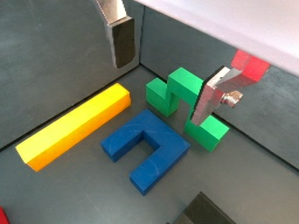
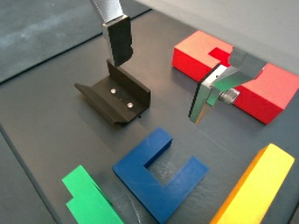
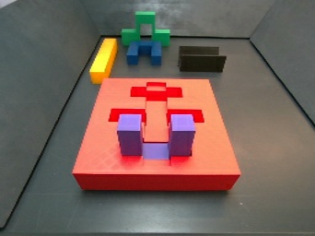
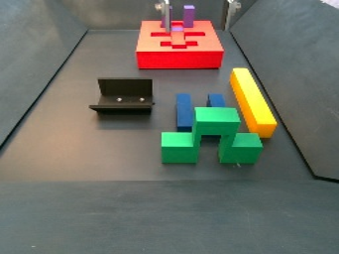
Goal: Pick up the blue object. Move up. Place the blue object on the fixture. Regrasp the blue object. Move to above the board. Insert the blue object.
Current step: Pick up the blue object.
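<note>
In a wrist view we count one blue object flat on the floor, one yellow bar beside it and one green block near it; the gripper hangs above with its two fingers wide apart, nothing between them.

In a wrist view we see one fixture near the blue object, and the board beyond.

In a side view we find one purple block standing on the board.

In a side view the blue object lies between fixture and yellow bar.
</note>
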You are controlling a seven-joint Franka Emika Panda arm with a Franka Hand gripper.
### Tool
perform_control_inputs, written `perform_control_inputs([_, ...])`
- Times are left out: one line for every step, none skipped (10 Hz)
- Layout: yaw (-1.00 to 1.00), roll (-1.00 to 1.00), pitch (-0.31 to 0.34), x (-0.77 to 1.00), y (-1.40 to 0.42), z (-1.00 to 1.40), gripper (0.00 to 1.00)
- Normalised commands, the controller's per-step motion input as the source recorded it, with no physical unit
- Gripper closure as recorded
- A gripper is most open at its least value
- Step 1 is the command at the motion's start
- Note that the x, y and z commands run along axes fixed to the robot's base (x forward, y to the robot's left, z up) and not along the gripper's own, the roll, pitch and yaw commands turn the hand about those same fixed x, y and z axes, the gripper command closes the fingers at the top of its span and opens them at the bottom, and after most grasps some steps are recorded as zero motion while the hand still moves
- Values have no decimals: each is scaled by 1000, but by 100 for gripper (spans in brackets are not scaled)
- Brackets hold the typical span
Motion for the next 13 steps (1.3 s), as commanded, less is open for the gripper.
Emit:
perform_control_inputs([0, 11, -4, 0, -14, -140, 0])
perform_control_inputs([0, 0, -16, 89, -149, -194, 0])
perform_control_inputs([0, 0, -21, 174, -371, -297, 0])
perform_control_inputs([0, 0, -29, 163, -374, -303, 0])
perform_control_inputs([0, 13, -43, 109, -277, -323, 0])
perform_control_inputs([0, 0, -71, 83, -126, -397, 0])
perform_control_inputs([0, 0, -76, 114, 0, -397, 0])
perform_control_inputs([0, 0, -67, 317, 0, -329, 0])
perform_control_inputs([0, 0, -50, 417, 0, -263, 0])
perform_control_inputs([20, 0, -30, 420, 0, -280, 0])
perform_control_inputs([0, 0, -20, 291, 0, -283, 0])
perform_control_inputs([0, 53, -6, 149, 0, -309, 0])
perform_control_inputs([37, 66, -16, 143, -154, -360, 0])
